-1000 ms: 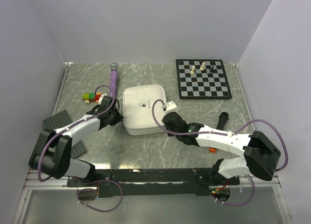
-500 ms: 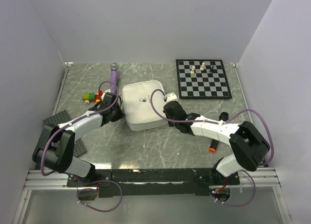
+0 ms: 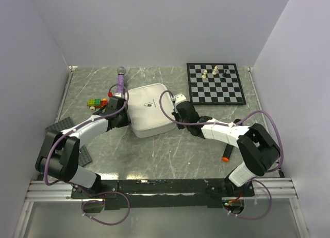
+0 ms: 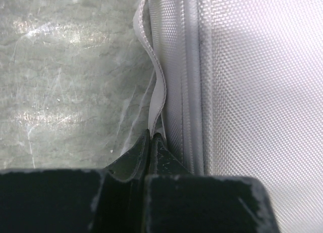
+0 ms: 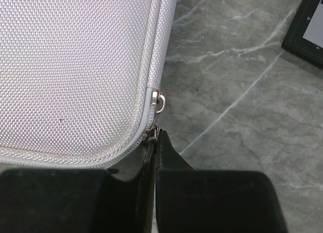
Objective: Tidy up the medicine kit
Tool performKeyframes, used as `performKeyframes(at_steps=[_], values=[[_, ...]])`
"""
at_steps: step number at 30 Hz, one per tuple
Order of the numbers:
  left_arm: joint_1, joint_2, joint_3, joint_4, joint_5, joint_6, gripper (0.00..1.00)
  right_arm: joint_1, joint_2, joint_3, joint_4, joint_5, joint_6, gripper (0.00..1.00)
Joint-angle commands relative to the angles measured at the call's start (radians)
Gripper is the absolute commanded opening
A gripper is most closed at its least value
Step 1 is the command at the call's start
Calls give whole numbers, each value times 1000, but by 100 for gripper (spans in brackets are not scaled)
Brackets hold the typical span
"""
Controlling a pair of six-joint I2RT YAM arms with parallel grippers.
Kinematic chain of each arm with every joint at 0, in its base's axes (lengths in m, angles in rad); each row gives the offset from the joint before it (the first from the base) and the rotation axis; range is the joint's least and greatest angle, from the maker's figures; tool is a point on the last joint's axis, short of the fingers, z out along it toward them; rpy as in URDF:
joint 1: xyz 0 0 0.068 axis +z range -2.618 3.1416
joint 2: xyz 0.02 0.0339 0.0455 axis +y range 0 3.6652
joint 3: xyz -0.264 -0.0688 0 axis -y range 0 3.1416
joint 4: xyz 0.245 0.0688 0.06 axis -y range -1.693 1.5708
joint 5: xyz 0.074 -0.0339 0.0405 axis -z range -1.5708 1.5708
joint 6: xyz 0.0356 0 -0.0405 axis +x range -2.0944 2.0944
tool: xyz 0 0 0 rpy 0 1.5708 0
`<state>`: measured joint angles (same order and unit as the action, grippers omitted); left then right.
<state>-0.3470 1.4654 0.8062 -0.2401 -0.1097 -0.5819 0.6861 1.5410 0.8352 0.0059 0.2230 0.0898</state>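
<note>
The medicine kit is a white woven zip case lying flat at mid-table, lid down. My left gripper is at its left edge. In the left wrist view that gripper is shut on a grey fabric strap hanging beside the case wall. My right gripper is at the case's right edge. In the right wrist view it is shut on the metal zipper pull at a rounded corner of the kit. A second small metal ring sits just beyond.
A chessboard with a few pieces lies at the back right; its corner shows near the right gripper. A purple microphone, toy bricks and dark grey plates lie on the left. An orange-tipped black microphone lies under the right arm.
The right gripper moved toward the back of the table, and the kit slid back and turned slightly with it. The right forearm swung further over the table. Both grips stayed shut.
</note>
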Motion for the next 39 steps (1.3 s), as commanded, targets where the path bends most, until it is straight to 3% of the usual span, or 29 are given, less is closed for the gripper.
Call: performKeyframes(at_steps=[1,10,15,22,25,39], values=[[43,27,-39,-105,-87,111,1,-57,-4,10,68,89,-45,0],[7,-19,-16,-38,51,97,1,-40,-114,-24,14,16,1,0],[-84,73,60,-44,1,139,1,-2,-203,-96,-3,24,50,0],[-96,151,109,-73,-31,149,1,3,-222,-116,-67,79,74,0],[-96,147,119,-100,-60,117,1,3,-209,-111,-86,99,97,16],[-93,17,168,-226,-134,7,70,-2,-370,-68,-248,234,163,76]])
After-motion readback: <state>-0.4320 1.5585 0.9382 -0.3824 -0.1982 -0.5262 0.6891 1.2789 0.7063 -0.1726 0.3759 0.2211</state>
